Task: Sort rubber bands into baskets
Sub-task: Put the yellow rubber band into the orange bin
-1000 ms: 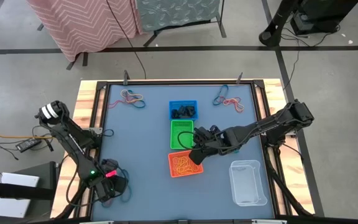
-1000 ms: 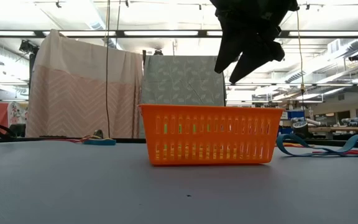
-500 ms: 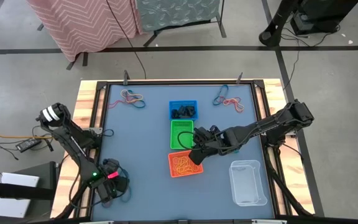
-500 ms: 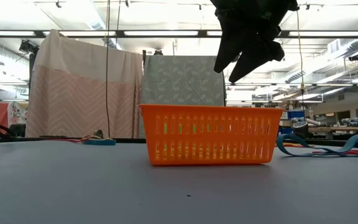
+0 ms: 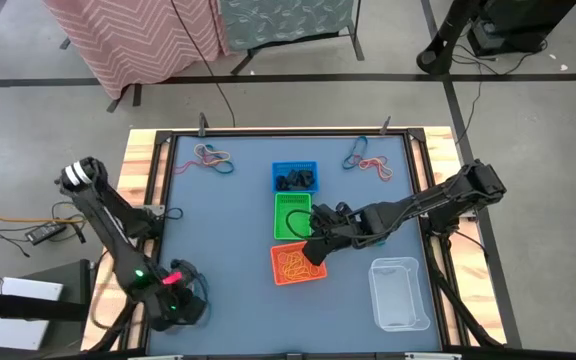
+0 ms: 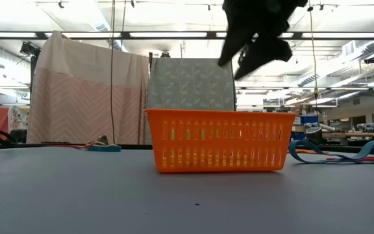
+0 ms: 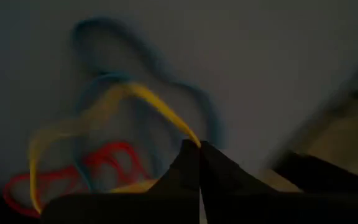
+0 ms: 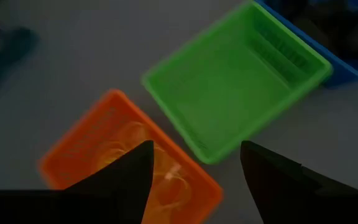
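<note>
My left gripper [image 7: 199, 147] is near the table's near left corner [image 5: 180, 305]. It is shut on a yellow rubber band [image 7: 135, 93], above teal-blue [image 7: 166, 74] and red [image 7: 104, 163] bands on the mat. My right gripper [image 8: 196, 149] is open and empty. It hangs over the orange basket [image 5: 298, 265] beside the green basket [image 5: 292, 215], and it shows in the low view [image 6: 255, 49]. Yellow-orange bands [image 8: 129, 146] lie in the orange basket. The blue basket [image 5: 295, 178] holds black bands. My left gripper pinches one strand of the yellow band [image 7: 188, 138] between its two shut fingertips. From the tips the band runs away as a drawn-out loop over the other bands. I cannot tell whether its far part lies on the mat.
A clear tub [image 5: 400, 292] stands at the near right. Loose bands lie at the far left [image 5: 214, 156] and far right [image 5: 368, 160] of the mat; a teal-blue band shows in the low view [image 6: 343, 153]. A black frame [image 5: 138, 180] rims the mat.
My left gripper has gone a little toward the table's near edge. My right gripper has risen slightly over the orange basket and stays open.
</note>
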Robot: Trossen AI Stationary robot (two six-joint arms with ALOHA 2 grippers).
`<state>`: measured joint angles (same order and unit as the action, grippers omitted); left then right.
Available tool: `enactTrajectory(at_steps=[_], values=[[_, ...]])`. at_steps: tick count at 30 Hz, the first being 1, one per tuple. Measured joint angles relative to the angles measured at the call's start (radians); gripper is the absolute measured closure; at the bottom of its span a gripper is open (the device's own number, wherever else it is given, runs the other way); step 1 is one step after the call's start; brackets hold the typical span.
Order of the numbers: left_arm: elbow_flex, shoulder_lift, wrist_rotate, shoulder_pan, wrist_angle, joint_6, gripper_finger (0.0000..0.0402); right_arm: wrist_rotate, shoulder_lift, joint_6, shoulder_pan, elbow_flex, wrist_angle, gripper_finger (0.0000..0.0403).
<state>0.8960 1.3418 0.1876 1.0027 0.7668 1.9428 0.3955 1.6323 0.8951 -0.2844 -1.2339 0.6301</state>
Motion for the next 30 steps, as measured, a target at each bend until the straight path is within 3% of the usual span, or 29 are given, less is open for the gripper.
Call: enactTrajectory(at_steps=[4, 8, 11, 16, 19, 22, 26, 30], values=[[0.157, -0.094, 0.082, -0.009, 0.195, -0.103, 0.04, -0.031, -0.032, -0.068, -0.001, 0.0, -0.08, 0.0152], [0.326, -0.147, 0.232, -0.046, 0.435, -0.206, 0.04, -0.024, -0.077, -0.094, -0.001, 0.0, -0.121, 0.0152], [0.394, -0.159, 0.3, -0.124, 0.465, -0.388, 0.0401, -0.023, -0.116, -0.095, -0.001, 0.0, -0.125, 0.0152], [0.408, -0.122, 0.27, -0.346, 0.321, -0.776, 0.0401, -0.003, -0.2, -0.113, -0.007, 0.0, -0.128, 0.0152], [0.408, -0.06, 0.211, -0.473, 0.125, -1.036, 0.0401, 0.042, -0.255, -0.116, -0.018, 0.0, -0.126, 0.0152], [0.408, 0.024, 0.084, -0.58, -0.146, -1.248, 0.0401, 0.089, -0.309, -0.132, -0.024, 0.0, -0.125, 0.0152], [0.408, 0.15, -0.088, -0.664, -0.447, -1.394, 0.0401, 0.133, -0.361, -0.14, -0.024, 0.0, -0.11, 0.0152], [0.408, 0.254, -0.132, -0.691, -0.503, -1.44, 0.0401, 0.166, -0.393, -0.14, -0.024, 0.0, -0.086, 0.0152]])
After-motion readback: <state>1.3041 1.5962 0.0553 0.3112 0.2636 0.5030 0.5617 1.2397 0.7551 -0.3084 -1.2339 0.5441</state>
